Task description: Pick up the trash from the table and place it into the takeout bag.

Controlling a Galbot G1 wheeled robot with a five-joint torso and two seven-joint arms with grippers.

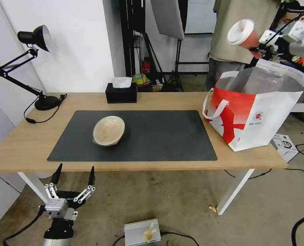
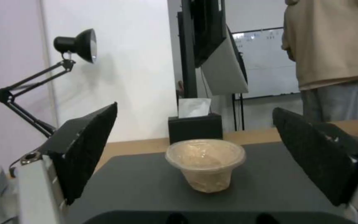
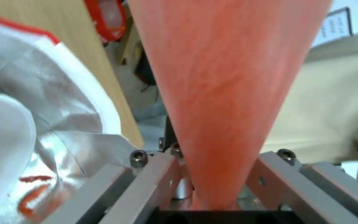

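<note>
Head view, right claw (image 1: 261, 46) clamped on red cup (image 1: 242, 33) above takeout bag (image 1: 258, 112), blurred, left claw (image 1: 74, 175) spread wide, empty.

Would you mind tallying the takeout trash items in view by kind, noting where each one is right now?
Bowls: 2, the beige bowl on the mat and the white bowl inside the takeout bag.
Cups: 1, the red drink cup held by the right gripper above the bag.
Total: 3.
The left gripper is open in front of the table edge.
</note>
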